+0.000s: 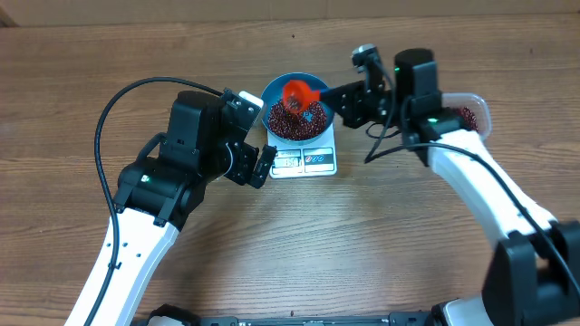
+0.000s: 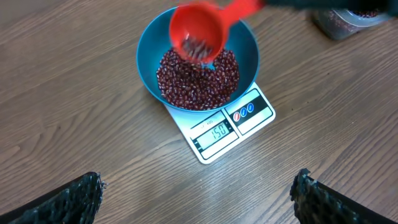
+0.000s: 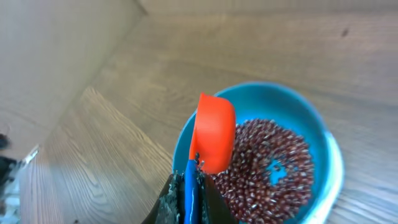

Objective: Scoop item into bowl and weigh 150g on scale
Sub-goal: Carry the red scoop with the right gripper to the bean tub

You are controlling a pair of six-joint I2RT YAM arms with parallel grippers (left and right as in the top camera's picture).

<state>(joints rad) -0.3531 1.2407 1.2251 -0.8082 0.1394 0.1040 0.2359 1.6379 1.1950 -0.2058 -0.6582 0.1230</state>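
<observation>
Just under right gripper's (image 3: pixel 189 186) scoop (image 3: pixel 214 134) lie beans (image 3: pixel 267 155)

Brown wood-grain table (image 1: pixel 362 254), with a small white scale (image 1: pixel 304 161) and a clear plastic tub (image 1: pixel 483 109) directly on it

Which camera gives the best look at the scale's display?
The left wrist view: the scale's display faces it unobstructed and seems to read 150. Overhead, the display is too small to read. The right wrist view shows the bowl but only a bit of the scale.
</observation>
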